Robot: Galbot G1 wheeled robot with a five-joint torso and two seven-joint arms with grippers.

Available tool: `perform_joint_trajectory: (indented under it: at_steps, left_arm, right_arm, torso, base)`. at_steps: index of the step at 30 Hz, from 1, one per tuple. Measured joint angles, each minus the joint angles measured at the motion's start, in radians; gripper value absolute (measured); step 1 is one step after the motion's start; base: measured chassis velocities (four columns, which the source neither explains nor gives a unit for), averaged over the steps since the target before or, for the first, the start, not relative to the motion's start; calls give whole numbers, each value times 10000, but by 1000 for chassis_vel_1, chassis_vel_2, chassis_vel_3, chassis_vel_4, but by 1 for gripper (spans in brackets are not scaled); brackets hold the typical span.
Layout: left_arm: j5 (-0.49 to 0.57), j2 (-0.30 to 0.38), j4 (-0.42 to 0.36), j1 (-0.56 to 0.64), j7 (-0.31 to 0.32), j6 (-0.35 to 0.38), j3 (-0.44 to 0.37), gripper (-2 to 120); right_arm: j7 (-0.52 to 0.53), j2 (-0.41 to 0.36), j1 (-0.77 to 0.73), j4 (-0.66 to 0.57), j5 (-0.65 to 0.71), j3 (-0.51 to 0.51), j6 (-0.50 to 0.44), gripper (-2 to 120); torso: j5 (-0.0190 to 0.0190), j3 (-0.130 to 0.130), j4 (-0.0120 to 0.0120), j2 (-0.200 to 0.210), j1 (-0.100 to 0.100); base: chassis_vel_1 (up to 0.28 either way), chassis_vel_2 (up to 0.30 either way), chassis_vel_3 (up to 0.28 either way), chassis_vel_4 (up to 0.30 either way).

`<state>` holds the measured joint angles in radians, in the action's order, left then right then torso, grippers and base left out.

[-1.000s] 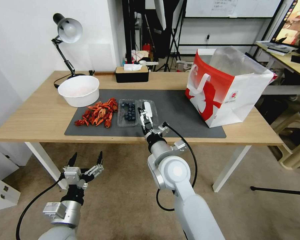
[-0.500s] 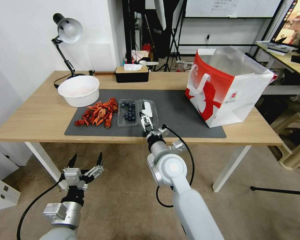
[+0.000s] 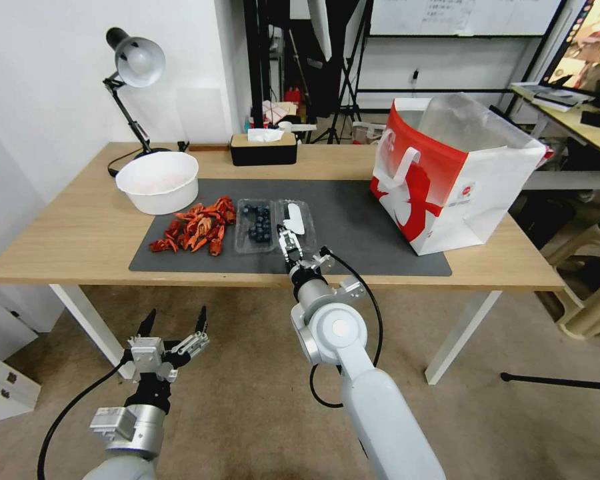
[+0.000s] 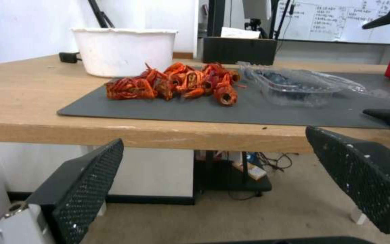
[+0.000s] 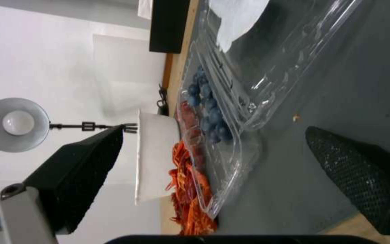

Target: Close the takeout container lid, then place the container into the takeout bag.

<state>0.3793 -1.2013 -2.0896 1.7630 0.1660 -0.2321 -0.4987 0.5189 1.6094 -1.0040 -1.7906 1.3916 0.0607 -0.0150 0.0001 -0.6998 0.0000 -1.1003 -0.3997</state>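
**Lid still open, right gripper at the near edge of the box**

Head view first: the container [image 3: 255, 227] lies flat on the dark mat [image 3: 353, 220], both halves spread apart, blueberries in the half beside the crayfish [image 3: 197, 230]. The lid [image 3: 298, 220] lies on the side toward the bag [image 3: 457, 180], label up. The right gripper [image 3: 288, 243] reaches over the near end of the lid, and from here I cannot tell how wide its fingers stand. The left gripper [image 3: 173, 323] hangs low, well short of the desk [image 3: 67, 227], fingers spread, holding nothing. So nothing is done yet, by my reading: lid to fold over, box to lift, bag to fill. The bag stands open at the far end of the mat from the crayfish.

Left wrist view: both fingers apart, empty, at about desk height. The container [image 4: 294, 86] sits to the right of the crayfish [image 4: 177, 83], its clear walls hard to trace against the mat.

Right wrist view: the right gripper's fingers stand well apart, nothing between them, the container [image 5: 213, 112] just ahead, the lid [image 5: 285, 54] beside it. Whether a fingertip touches the plastic is unclear. The lid's far end is cut off, and its label's print cannot be read.
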Motion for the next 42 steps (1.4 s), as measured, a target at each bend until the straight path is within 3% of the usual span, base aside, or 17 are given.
perform_joint_trajectory:
  at_steps: [42]
  left_arm:
    - [-100,-62,66,42,16,-6,143,100]
  right_arm:
    - [30,-11,654,575,157,-31,-9,100]
  torso:
    - [0,0,1,2,-2]
  base:
    - [0,0,0,0]
